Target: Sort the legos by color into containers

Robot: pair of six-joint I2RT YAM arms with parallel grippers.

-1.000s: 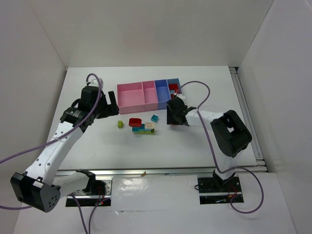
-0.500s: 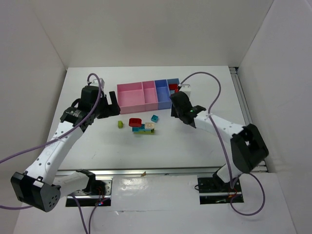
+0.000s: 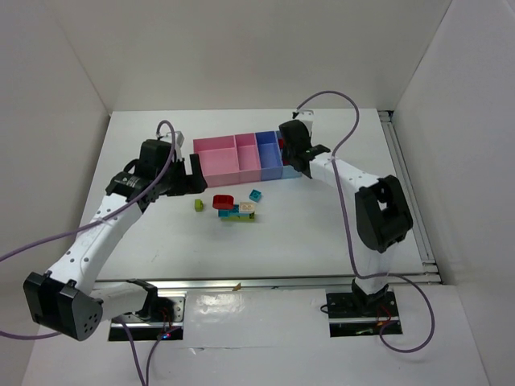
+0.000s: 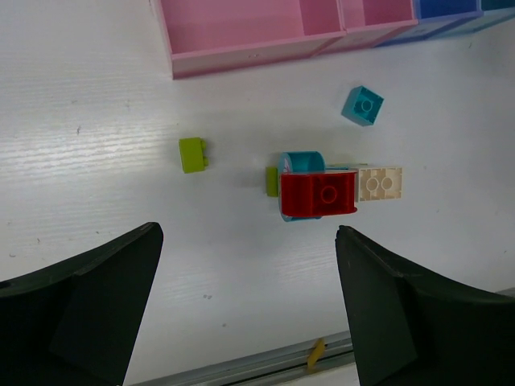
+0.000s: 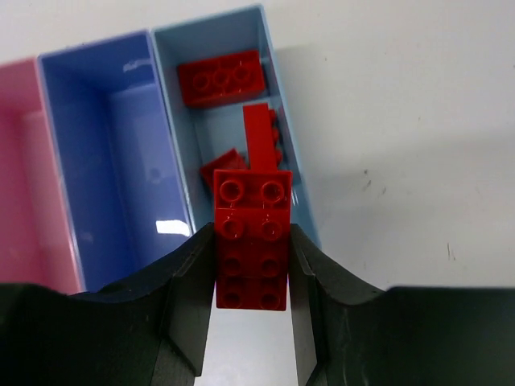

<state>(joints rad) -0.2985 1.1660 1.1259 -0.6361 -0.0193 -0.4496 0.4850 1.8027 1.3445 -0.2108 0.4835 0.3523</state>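
Observation:
My right gripper [image 5: 251,269] is shut on a long red brick [image 5: 251,229], held over the near end of the light blue bin [image 5: 290,137]. That bin holds several red bricks [image 5: 221,78]. The periwinkle bin [image 5: 105,161] beside it looks empty. In the top view the right gripper [image 3: 290,153] is at the row's right end. My left gripper [image 4: 249,297] is open and empty, above the table near the loose bricks: a yellow-green one [image 4: 192,154], a red one [image 4: 319,195] on a cyan piece, a beige one [image 4: 380,182] and a cyan one [image 4: 363,105].
The two pink bins [image 3: 216,161] look empty. A metal rail [image 4: 265,366] runs along the table's near edge. White walls stand to the left, right and back. Purple cables loop over both arms.
My right gripper has swung from beside the loose bricks back to the light blue bin, carrying the red brick. My left gripper has shifted slightly right.

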